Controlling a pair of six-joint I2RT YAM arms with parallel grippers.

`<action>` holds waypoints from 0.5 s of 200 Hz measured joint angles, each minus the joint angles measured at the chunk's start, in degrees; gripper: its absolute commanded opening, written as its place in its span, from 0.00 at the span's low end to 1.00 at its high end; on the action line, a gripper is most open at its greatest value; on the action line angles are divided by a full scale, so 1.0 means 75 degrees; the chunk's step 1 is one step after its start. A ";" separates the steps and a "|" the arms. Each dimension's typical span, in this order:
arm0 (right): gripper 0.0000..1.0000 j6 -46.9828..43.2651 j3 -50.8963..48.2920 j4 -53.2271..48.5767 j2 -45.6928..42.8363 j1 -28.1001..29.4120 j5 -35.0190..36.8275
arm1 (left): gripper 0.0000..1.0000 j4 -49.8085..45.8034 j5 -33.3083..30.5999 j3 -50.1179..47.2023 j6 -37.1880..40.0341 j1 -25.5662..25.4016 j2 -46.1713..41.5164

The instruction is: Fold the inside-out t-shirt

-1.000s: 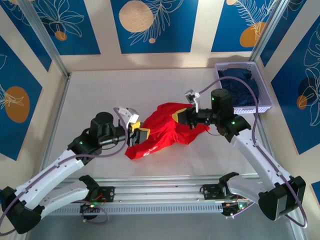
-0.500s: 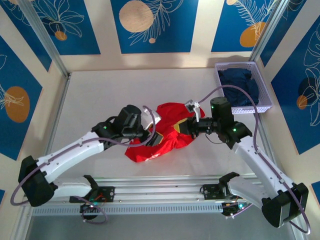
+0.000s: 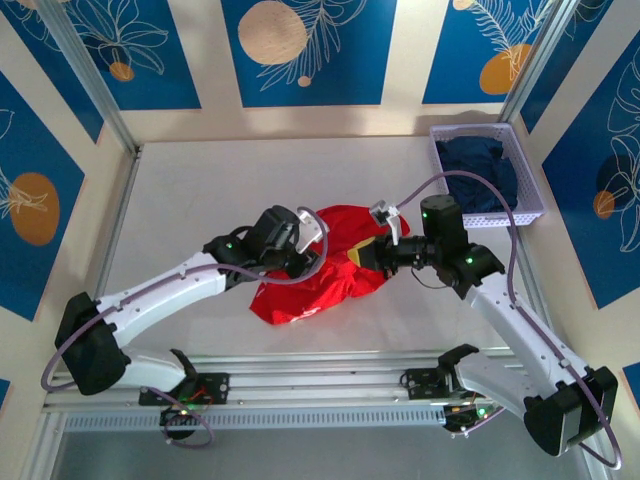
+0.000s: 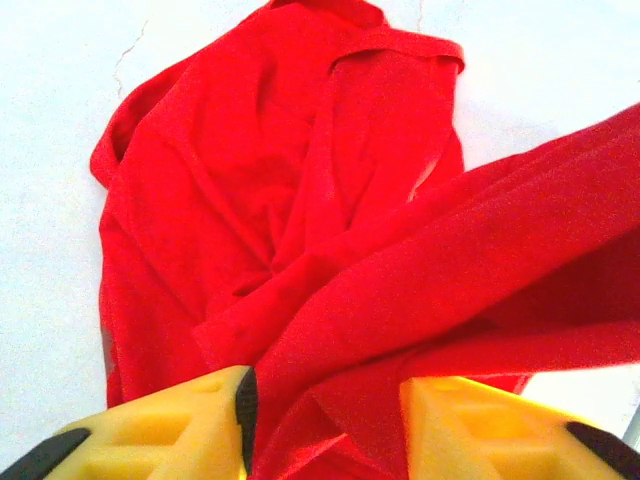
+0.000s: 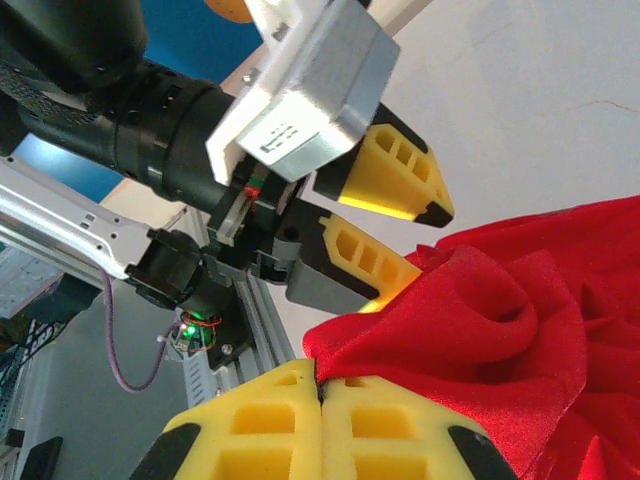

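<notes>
Red cloth bunched between both pincers: the t-shirt [image 3: 310, 275] sprawls on the table [image 3: 200, 190] ahead of the left pincer [image 4: 325, 395], its pads apart with a fold running between them, while the right pincer [image 5: 320, 385] clamps a raised edge.

Light falls bright and even from overhead, so the bench [image 3: 200, 190] looks pale and flat, with only a soft, faint shadow beneath the left arm [image 3: 170, 290]. From above, everything is sharp. At the left wrist the bench burns out to near white and the t-shirt [image 4: 290, 200] glows an oversaturated red, its folds smeared. The left fingers [image 4: 180, 420] blur at the bottom edge. At the right wrist the right fingers [image 5: 260, 425] look soft, and the bench looks a muted light grey.
</notes>
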 measured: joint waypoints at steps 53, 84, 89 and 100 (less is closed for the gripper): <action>0.00 -0.0079 0.0000 -0.0154 -0.0175 -0.0017 0.0399 | 0.12 -0.0207 0.0198 0.0023 -0.0087 0.0073 -0.0003; 0.00 -0.0076 0.0000 -0.0137 -0.0382 -0.0096 0.0516 | 0.04 -0.0399 0.0201 -0.0181 -0.0146 0.0079 -0.0047; 0.00 -0.0073 0.0000 -0.0131 -0.0399 -0.0114 0.0522 | 0.02 -0.0431 0.0204 -0.0219 -0.0178 0.0079 -0.0047; 0.00 -0.0070 0.0000 -0.0096 -0.0414 -0.0143 0.0551 | 0.00 -0.0484 0.0236 -0.0291 -0.0233 0.0079 -0.0047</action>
